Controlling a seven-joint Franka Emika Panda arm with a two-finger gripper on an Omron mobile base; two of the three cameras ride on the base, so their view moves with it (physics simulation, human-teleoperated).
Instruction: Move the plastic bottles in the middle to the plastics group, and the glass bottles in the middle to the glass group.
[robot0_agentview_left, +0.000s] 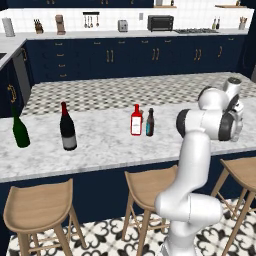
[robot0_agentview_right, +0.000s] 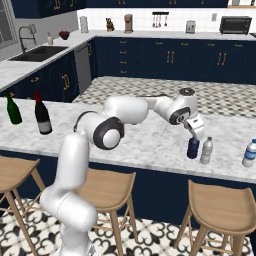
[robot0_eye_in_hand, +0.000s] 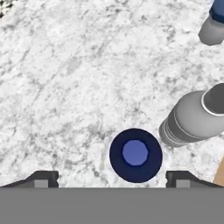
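The stubby dark blue plastic bottle (robot0_agentview_right: 193, 148) stands upright on the marble counter, close beside the pale grey translucent bottle (robot0_agentview_right: 206, 150) of the plastics group. My gripper (robot0_agentview_right: 194, 131) hovers just above the blue bottle. In the hand view, the blue bottle's cap (robot0_eye_in_hand: 135, 154) sits between my fingertips (robot0_eye_in_hand: 42, 179), which stand wide apart and clear of it; the grey bottle (robot0_eye_in_hand: 194, 116) is to its right. The flat red bottle (robot0_agentview_left: 136, 120) and slim brown bottle (robot0_agentview_left: 150, 122) stand mid-counter. At far left stand the green wine bottle (robot0_agentview_left: 20, 130) and the red-necked dark one (robot0_agentview_left: 67, 129).
Another clear bottle with a blue cap (robot0_agentview_right: 249, 153) stands further right on the counter. Wooden stools (robot0_agentview_left: 37, 205) line the counter's near edge (robot0_agentview_left: 75, 170). My own arm (robot0_agentview_left: 210, 120) blocks the counter's right end in the left base view.
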